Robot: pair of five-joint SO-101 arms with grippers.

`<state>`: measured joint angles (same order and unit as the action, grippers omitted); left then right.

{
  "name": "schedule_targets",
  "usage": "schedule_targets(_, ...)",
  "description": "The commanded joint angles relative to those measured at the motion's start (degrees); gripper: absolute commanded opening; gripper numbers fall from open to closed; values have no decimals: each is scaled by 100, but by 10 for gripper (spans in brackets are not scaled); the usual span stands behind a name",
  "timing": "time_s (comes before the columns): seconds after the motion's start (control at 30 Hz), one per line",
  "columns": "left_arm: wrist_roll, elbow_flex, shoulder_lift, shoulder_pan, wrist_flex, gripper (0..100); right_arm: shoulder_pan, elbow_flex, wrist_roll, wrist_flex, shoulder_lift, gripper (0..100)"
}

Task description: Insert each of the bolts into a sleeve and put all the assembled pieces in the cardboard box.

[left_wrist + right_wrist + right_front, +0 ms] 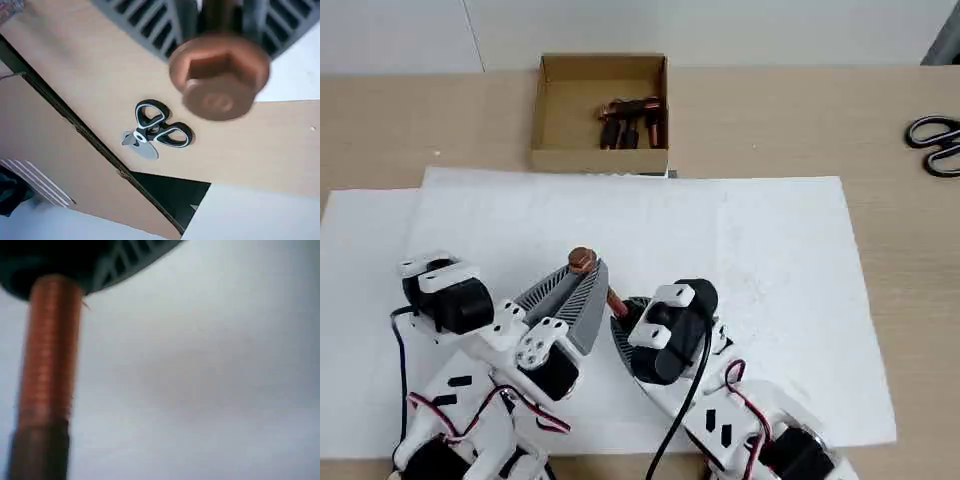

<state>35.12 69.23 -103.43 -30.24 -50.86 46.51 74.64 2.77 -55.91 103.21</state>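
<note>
A copper bolt runs between my two grippers over the white paper [770,260]. Its hex head [582,260] [218,75] pokes out past the grey fingers [145,20] of my left gripper [586,273], which is shut on the bare shank of the bolt. The threaded end [616,299] [50,350] goes into the dark sleeve [37,452] in my right gripper [623,312], which is shut on it. The cardboard box [600,158] stands at the back of the table with several assembled pieces [630,122] lying in its right half.
Black-handled scissors [935,143] [157,131] lie on the bare wood at the far right edge. The paper covers most of the table's front; both arm bases crowd the near edge.
</note>
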Motion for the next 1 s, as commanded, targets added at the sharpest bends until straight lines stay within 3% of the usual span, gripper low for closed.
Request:
schedule_targets(0.0,18,92,-88,-62,123,6,40,-44,-35,198,31,3)
schedule_targets(0.97,9,462,-88,-114,237,6,303,-70,-35,382,31,3)
